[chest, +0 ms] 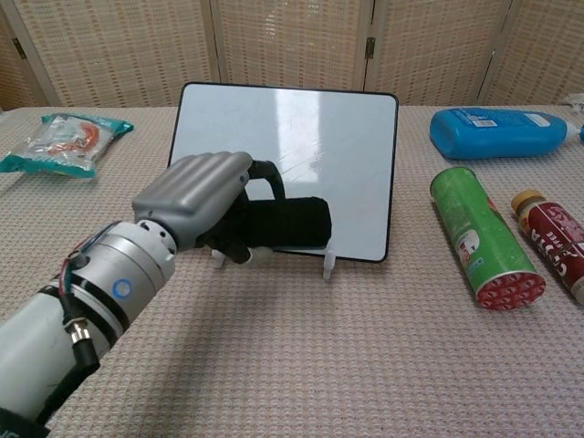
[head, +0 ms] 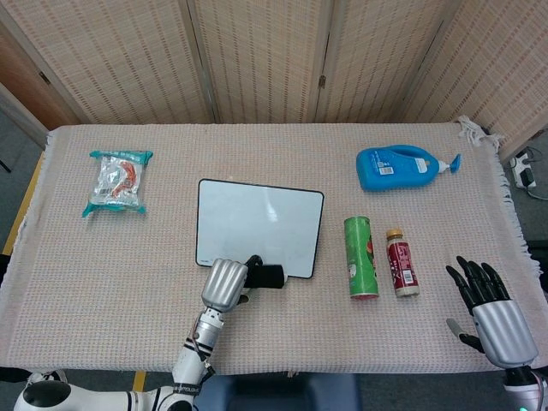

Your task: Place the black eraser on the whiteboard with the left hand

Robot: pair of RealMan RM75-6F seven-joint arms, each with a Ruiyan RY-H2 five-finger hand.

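Observation:
The black eraser (chest: 285, 222) (head: 270, 276) is held off the table by my left hand (chest: 197, 196) (head: 224, 283), which grips its left end. It hangs over the near edge of the whiteboard (chest: 301, 146) (head: 257, 224), a white board with a black frame propped up in the table's middle. My right hand (head: 492, 314) rests at the table's front right, fingers spread, holding nothing; the chest view does not show it.
A green can (head: 360, 256) (chest: 482, 235) and a red bottle (head: 401, 263) (chest: 552, 237) lie right of the board. A blue bottle (head: 401, 167) (chest: 497, 132) lies at the back right. A snack bag (head: 118, 181) (chest: 62, 140) lies at the left.

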